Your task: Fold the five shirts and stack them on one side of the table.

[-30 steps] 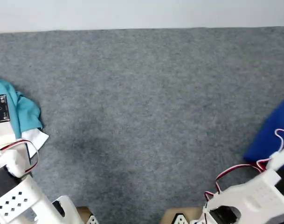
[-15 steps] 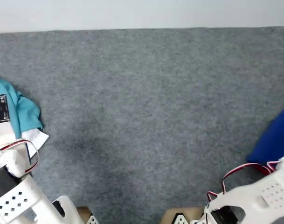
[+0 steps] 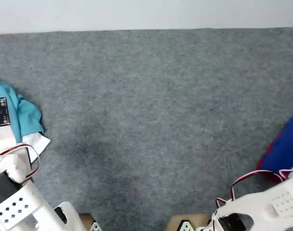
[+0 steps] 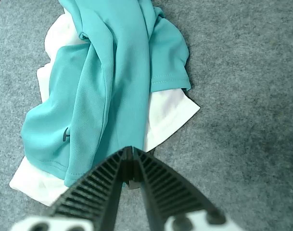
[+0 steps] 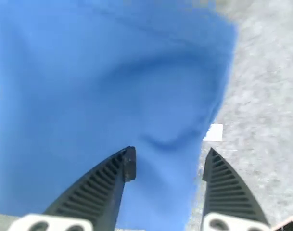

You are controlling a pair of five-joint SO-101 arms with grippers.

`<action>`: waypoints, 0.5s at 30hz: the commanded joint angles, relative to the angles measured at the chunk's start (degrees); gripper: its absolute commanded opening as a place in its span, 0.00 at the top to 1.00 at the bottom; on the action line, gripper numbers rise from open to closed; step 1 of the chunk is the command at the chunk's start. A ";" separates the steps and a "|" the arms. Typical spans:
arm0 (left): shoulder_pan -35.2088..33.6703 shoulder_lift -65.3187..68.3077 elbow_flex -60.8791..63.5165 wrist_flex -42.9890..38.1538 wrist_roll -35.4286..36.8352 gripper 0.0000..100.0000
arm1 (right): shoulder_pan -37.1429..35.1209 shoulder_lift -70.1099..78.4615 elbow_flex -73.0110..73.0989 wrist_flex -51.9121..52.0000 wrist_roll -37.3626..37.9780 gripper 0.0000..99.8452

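A teal shirt lies crumpled on top of a white shirt at the table's left edge; in the high view the teal shirt and the white shirt lie just past the left arm. My left gripper is shut and hovers over the teal shirt's near edge, holding nothing. A blue shirt lies at the right edge, seen as the blue shirt in the high view. My right gripper stands open above it, with the cloth's edge under the gap.
Grey felt covers the table, with wide free room across the middle. A pale wall strip runs along the far edge. A small white tag lies on the felt beside the blue shirt.
The right arm has reached farther out and down over the blue shirt, and less of the blue shirt shows in the high view. The left arm has not moved.
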 commanded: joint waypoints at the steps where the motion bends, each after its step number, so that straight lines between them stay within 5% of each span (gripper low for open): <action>1: 0.35 -0.70 -2.07 0.26 -0.09 1.00 | -1.19 -8.04 -1.93 0.92 -2.55 0.77; 6: 0.35 -0.79 -2.15 0.35 -0.09 1.00 | -3.82 -10.77 -1.76 8.40 -2.81 0.79; 11: 0.35 -0.79 -1.89 0.35 -0.09 1.00 | -8.04 -8.22 -1.58 19.21 -2.73 1.00; 15: 0.35 -0.79 -1.89 0.35 -0.09 1.00 | -9.27 -3.65 -1.23 22.11 -4.75 0.99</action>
